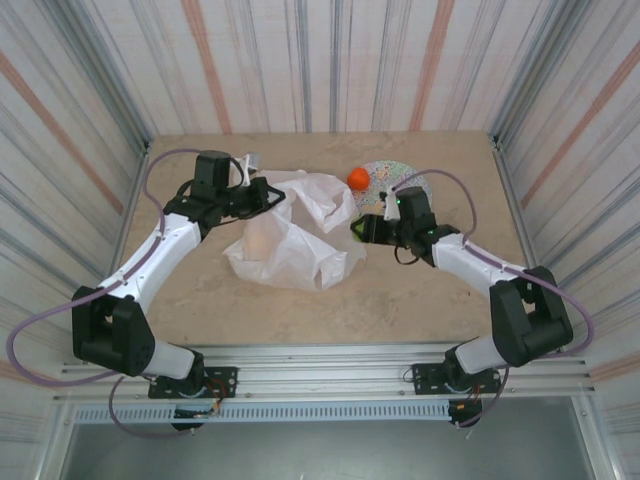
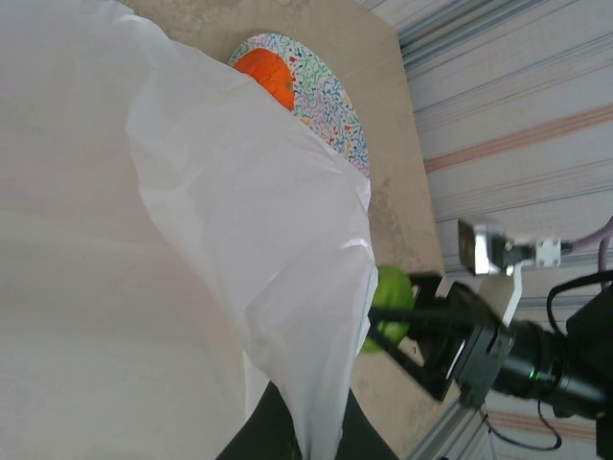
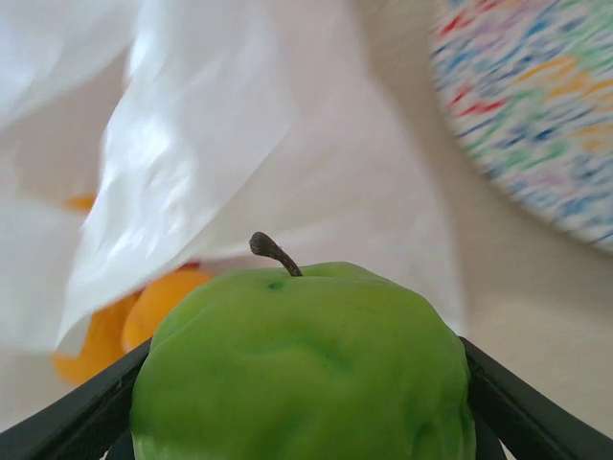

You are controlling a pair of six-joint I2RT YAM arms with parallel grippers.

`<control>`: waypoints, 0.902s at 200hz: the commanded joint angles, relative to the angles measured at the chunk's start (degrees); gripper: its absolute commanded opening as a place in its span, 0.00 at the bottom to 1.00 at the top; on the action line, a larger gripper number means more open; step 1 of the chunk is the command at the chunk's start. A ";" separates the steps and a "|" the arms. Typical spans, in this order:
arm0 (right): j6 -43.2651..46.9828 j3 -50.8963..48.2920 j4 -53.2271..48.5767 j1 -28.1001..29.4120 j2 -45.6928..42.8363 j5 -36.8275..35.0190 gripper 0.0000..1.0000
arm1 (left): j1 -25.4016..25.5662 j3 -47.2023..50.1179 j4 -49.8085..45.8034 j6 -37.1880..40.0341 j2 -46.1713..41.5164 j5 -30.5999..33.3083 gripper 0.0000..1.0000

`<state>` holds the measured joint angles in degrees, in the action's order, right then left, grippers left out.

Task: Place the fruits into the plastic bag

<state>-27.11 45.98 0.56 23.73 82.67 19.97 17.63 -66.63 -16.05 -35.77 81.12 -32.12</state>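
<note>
The white plastic bag lies crumpled mid-table. My left gripper is shut on its upper edge and lifts the film; in the left wrist view the film runs down between the dark fingers. A green fruit with a short stem sits between the fingers of my right gripper, right at the bag's right edge, and the green fruit shows beside the film there. Orange fruits lie inside the bag under the film. One orange fruit rests on the speckled plate.
The plate sits at the back right, just behind my right gripper. Striped walls close in the beige tabletop on three sides. An aluminium rail with the arm bases runs along the near edge.
</note>
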 commanded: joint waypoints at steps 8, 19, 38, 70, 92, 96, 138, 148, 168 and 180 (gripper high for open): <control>-3.03 -2.71 7.41 5.16 0.46 2.18 0.67 | -0.03 -0.65 0.85 0.17 0.10 -0.93 0.00; -3.63 -2.67 9.35 7.39 1.63 1.86 0.67 | 0.04 -0.86 0.90 0.09 0.28 -0.93 0.00; -5.40 -1.81 12.84 10.17 4.47 2.44 0.68 | 0.47 -0.97 0.79 0.07 0.66 -1.01 0.00; -6.96 3.82 15.95 13.16 10.56 3.42 0.68 | 0.75 -0.95 0.91 0.02 0.85 -1.10 0.00; -8.96 8.54 18.74 14.74 15.38 3.48 0.70 | 1.04 -0.96 1.18 -0.18 0.76 -1.01 0.00; -9.47 9.31 19.36 14.97 16.33 3.45 0.70 | 1.05 -0.96 1.14 -0.18 0.75 -0.99 0.00; -12.94 15.83 20.87 17.99 24.73 0.68 0.73 | 1.18 -0.96 1.11 -0.26 0.30 -0.93 0.00; -13.52 17.20 19.60 18.17 26.05 0.20 0.74 | 1.20 -0.85 0.99 -0.13 0.18 -0.87 0.00; -12.84 17.73 17.70 17.98 26.77 -1.30 0.80 | 1.18 -0.80 0.95 0.10 -0.04 -0.87 0.00; -12.14 17.24 17.07 17.54 26.27 -1.84 0.84 | 1.18 -0.84 0.93 0.23 -0.21 -0.83 0.00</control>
<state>-38.85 62.37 19.70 41.95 108.84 20.71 18.50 -66.63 -16.01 -35.81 81.76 -32.12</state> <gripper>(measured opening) 0.810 0.045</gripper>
